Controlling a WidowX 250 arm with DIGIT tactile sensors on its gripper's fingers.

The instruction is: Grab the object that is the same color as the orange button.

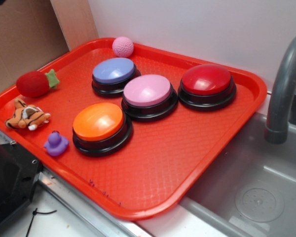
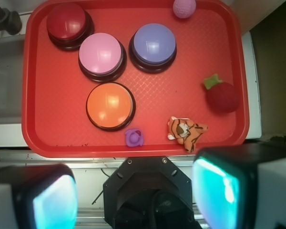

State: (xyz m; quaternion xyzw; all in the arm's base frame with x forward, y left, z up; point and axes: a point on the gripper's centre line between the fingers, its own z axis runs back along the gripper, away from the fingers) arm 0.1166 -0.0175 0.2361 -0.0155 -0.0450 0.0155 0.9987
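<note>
A small orange striped plush tiger, the object, lies on its side near the tray's left edge, beside the purple duck. The wrist view shows the object at the tray's near rim. The orange button sits on its black base near the tray's front. My gripper hangs high above the scene, over the black robot base just outside the tray. It is open, with its fingers wide apart and nothing between them. The exterior view does not show it.
On the red tray are a plush strawberry, a purple duck, a pink button, a lavender button, a red button and a pink ball. A grey faucet and sink stand at the right.
</note>
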